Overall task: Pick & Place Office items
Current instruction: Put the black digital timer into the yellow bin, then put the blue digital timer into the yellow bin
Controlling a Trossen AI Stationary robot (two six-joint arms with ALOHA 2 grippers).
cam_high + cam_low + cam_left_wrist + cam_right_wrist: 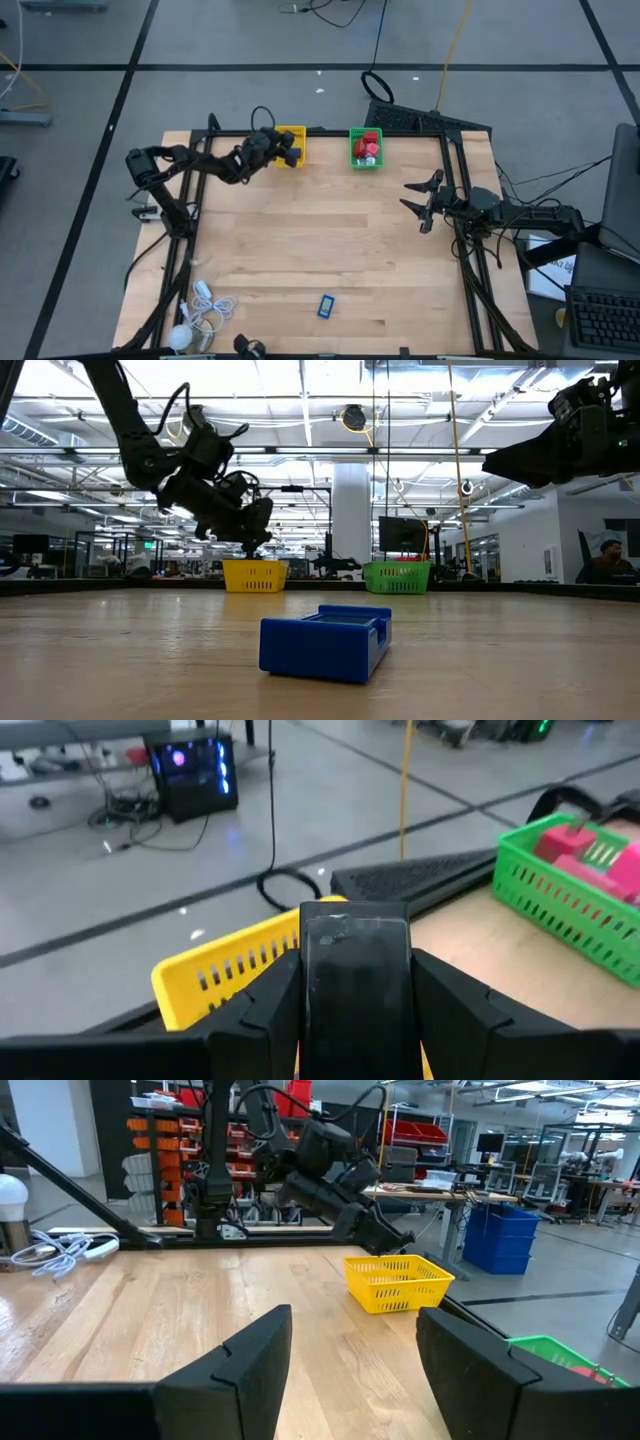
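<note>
My left gripper [288,150] hangs over the yellow basket [291,143] at the table's far edge, shut on a black blocky item [355,982]. In the low view my left gripper [256,532] is just above the yellow basket [252,574]. A blue blocky item [326,306] lies flat on the table near the near edge, large in the low view [325,645]. The green basket [366,148] holds red and pink pieces. My right gripper [424,201] is open, raised above the table's right side and touching nothing. My left gripper pinches the black blocky item between its two fingers [262,1010], one on each of its sides [312,982]. The item is lifted clear, above the yellow basket's rim [235,960]. The fingers slant down toward the far edge.
A white coiled cable with a round ball [196,313] lies at the near left corner. The two baskets stand side by side at the far edge, green basket [570,890] to the right of the yellow one. Bare wood spans the table's middle [320,240].
</note>
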